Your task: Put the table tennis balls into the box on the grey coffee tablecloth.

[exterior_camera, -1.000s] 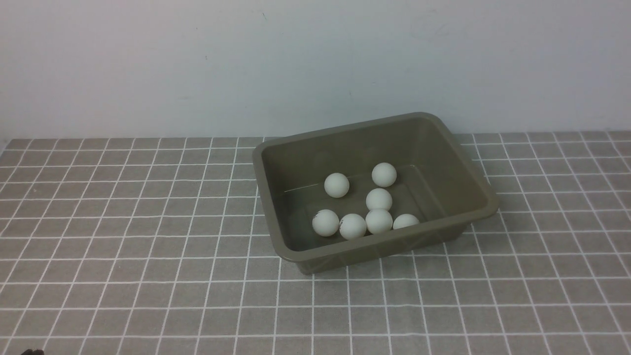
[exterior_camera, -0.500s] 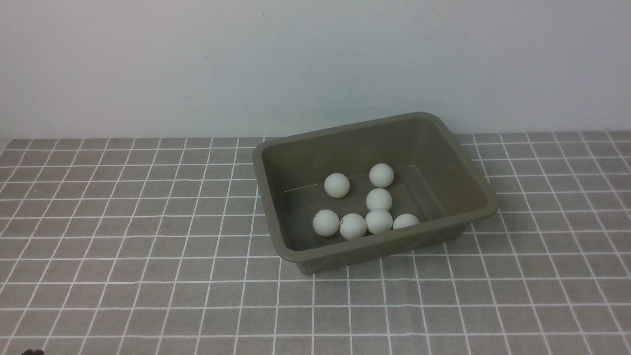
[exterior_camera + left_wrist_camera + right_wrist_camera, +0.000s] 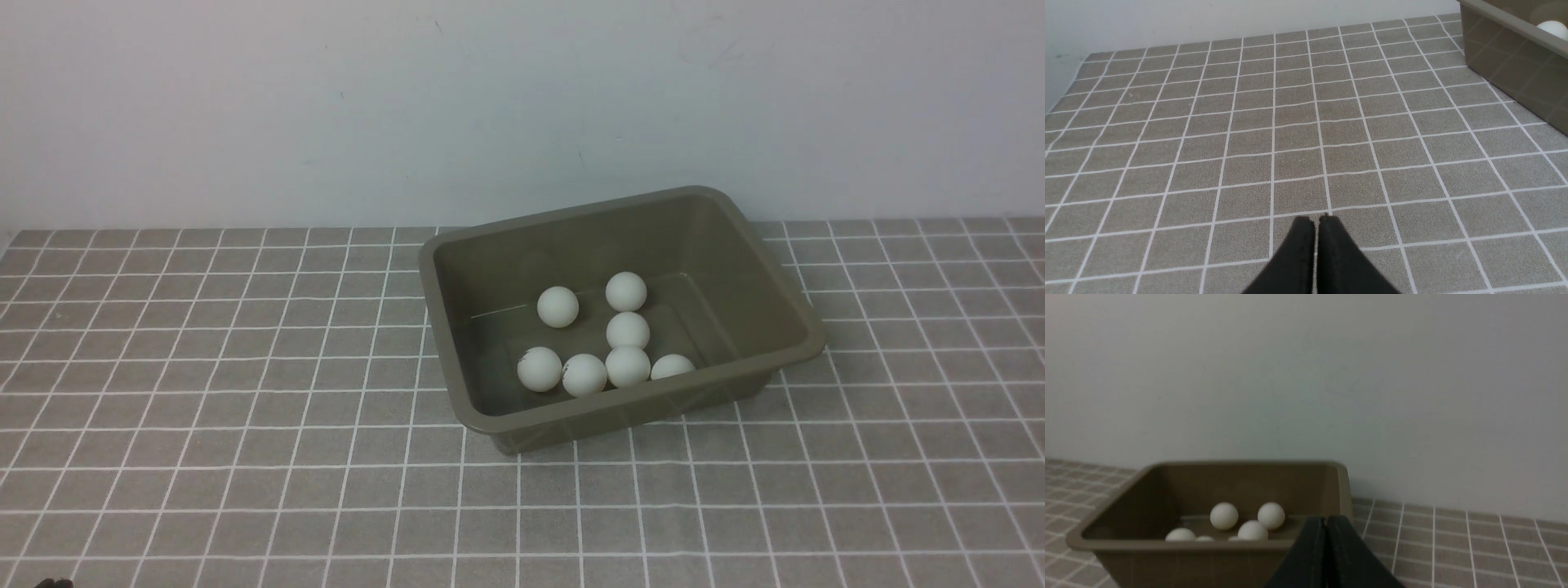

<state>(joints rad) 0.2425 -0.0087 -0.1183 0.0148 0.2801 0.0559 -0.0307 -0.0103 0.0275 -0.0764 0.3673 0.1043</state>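
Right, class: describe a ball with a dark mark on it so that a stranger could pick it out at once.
Find the olive-brown box on the grey checked tablecloth. Along its near wall four white balls lie in a row. Your ball is the leftmost of that row, and one of two showing a dark smudge of print on their upper left.

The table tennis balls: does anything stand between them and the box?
Nothing visible does. All seven table tennis balls already lie inside the box on the grey coffee tablecloth; none shows on the cloth outside it.
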